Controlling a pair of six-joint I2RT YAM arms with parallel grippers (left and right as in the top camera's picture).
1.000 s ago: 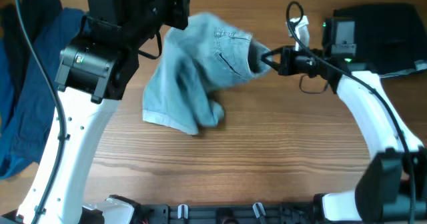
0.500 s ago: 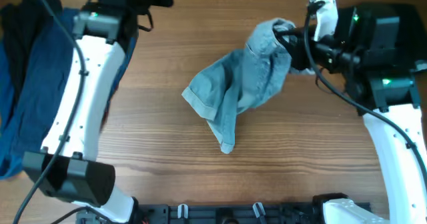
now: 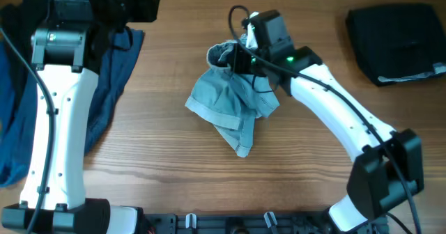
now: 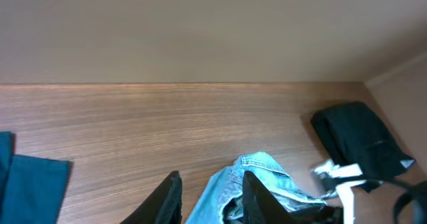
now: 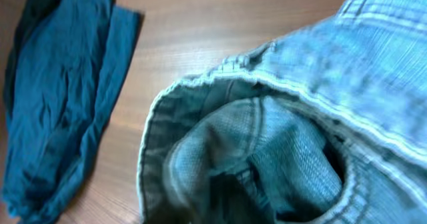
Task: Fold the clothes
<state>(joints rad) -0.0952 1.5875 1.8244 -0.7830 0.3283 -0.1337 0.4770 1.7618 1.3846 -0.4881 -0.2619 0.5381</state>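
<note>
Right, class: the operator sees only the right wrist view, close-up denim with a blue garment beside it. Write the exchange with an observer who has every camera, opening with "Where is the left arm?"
Observer: The left gripper is at the far left of the table, by the blue garment and well away from the shorts.
Operator: Is it holding anything?
Observer: No. In its own wrist view its fingers stand apart with nothing between them.
Operator: Anything else lying about?
Observer: A black folded garment lies at the far right corner.
</note>
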